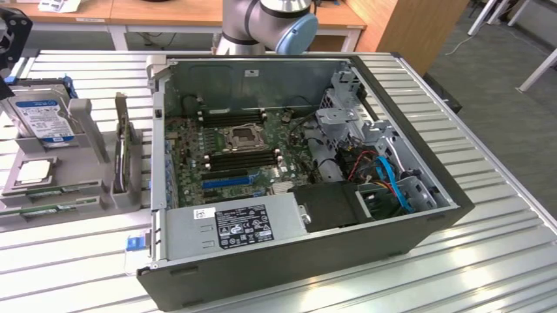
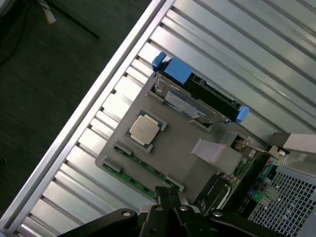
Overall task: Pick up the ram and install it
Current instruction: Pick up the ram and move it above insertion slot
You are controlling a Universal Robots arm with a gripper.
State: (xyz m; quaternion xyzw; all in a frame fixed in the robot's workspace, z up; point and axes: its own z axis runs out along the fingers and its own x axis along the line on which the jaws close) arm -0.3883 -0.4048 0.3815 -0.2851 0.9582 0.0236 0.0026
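Observation:
The ram lies as two thin green sticks in slots along the front edge of a grey parts holder, at the exterior view's left. In the wrist view the green ram runs along the holder's edge, just beyond my gripper. The gripper's dark fingers are pressed together with nothing between them, hovering above the holder. Its black body shows at the exterior view's upper left edge. On the motherboard inside the open computer case, black memory slots flank the processor socket.
The holder also carries a hard drive in a blue-tabbed caddy, a loose processor chip and a dark expansion card on edge. The case holds a power supply, cables and a drive cage. The table is ribbed metal.

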